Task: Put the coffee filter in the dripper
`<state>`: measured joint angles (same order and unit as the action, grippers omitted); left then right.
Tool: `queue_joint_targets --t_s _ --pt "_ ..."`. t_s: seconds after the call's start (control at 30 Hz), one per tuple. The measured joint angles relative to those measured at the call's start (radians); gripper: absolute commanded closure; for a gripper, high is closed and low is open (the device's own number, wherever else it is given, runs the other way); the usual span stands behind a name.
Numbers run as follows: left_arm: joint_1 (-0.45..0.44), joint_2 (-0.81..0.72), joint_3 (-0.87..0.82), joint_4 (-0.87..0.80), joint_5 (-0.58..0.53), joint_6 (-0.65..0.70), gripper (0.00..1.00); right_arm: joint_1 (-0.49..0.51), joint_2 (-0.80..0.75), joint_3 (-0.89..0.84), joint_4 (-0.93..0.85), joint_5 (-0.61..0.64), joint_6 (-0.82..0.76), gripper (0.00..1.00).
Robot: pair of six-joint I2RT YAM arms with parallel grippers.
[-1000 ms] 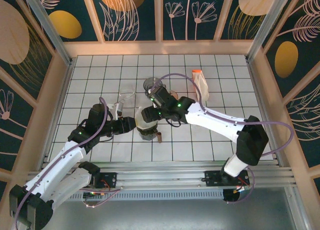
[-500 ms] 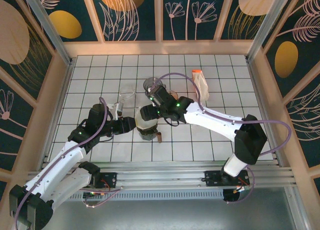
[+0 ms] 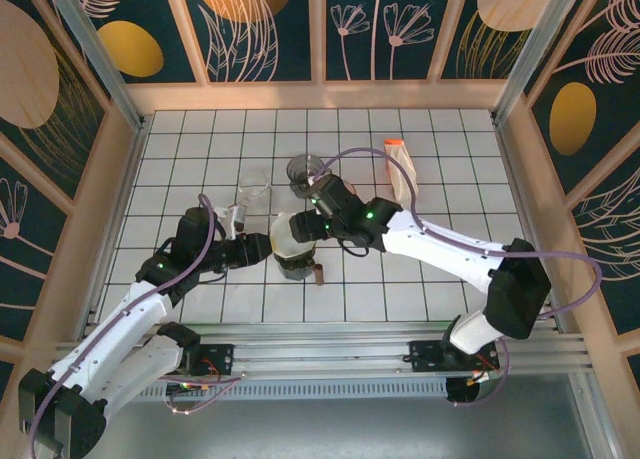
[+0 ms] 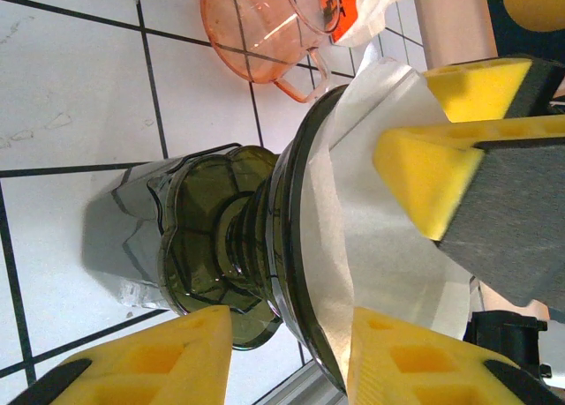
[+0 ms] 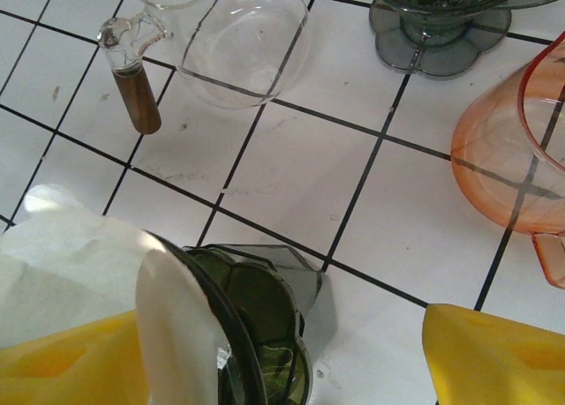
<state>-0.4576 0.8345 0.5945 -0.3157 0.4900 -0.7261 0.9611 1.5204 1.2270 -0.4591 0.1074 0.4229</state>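
L gripper (image 3: 265, 247) is squeezed narrow on the dark see-thru plastic dripper (image 4: 221, 237), near the mid of the white tiled table (image 3: 400, 299). We see the white paper filter (image 4: 380, 246) sitting in its cone. R gripper (image 3: 300, 227) is wide, w/ 1 yellow finger (image 4: 424, 171) on the paper.

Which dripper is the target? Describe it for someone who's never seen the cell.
On the white tiled table, look at the middle, where the two arms meet. The dripper sits there atop a smoky vessel. Unlike the empty grey dripper farther back and the orange cup, it holds a white paper filter.
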Motion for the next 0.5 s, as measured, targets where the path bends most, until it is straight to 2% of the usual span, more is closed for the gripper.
queue_joint_targets --t_s 0.2,0.5 --pt "0.0 0.0 0.0 0.0 0.0 0.0 0.6 0.0 -0.003 0.005 -0.02 -0.029 -0.003 0.22" --pt "0.0 -0.003 0.0 0.0 0.0 0.0 0.6 0.003 0.089 0.09 -0.132 -0.102 -0.05 0.23"
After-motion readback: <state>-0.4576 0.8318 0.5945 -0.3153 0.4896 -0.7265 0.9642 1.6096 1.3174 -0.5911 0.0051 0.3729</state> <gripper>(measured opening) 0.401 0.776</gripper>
